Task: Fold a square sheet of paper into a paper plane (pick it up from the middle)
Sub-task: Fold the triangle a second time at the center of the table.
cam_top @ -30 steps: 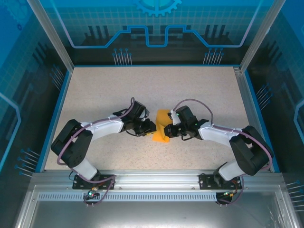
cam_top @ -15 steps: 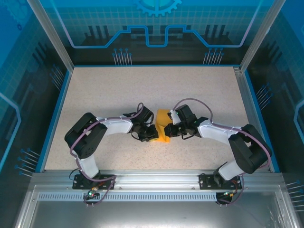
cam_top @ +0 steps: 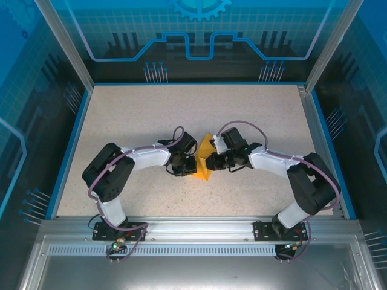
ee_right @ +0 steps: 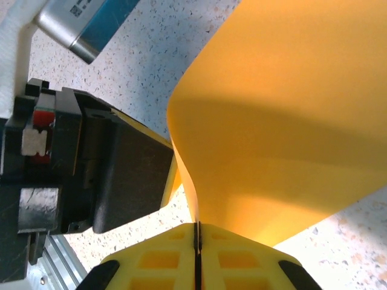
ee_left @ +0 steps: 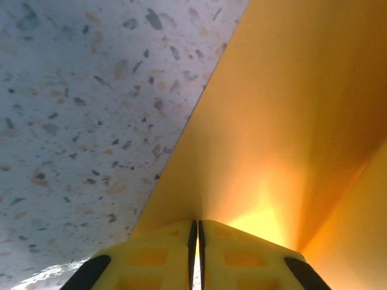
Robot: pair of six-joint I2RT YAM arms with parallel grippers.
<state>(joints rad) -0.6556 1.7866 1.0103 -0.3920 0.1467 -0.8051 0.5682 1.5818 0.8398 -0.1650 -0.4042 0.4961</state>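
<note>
Wrists have closed in and the sheet of paper (cam_top: 202, 169), centre of the worktop (cam_top: 133, 115), tents narrower, long axis away from me, left fingers (ee_left: 151, 260) and right fingers (ee_right: 151, 266) clamped on opposite flanks.

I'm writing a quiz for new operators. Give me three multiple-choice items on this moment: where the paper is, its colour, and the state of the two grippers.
1. Where is the sheet of paper? A. between the left gripper and the right gripper, at the middle of the table. B. on the metal rail. C. against the back wall.
2. What colour is it? A. green. B. orange. C. white.
3. How do the left gripper and the right gripper stand? A. both wide open. B. one open, one shut. C. both shut on the paper.
Answers: 1 A, the top view shows it between them. 2 B, every view shows orange. 3 C, each wrist view shows its gripper clamped on the paper.
</note>
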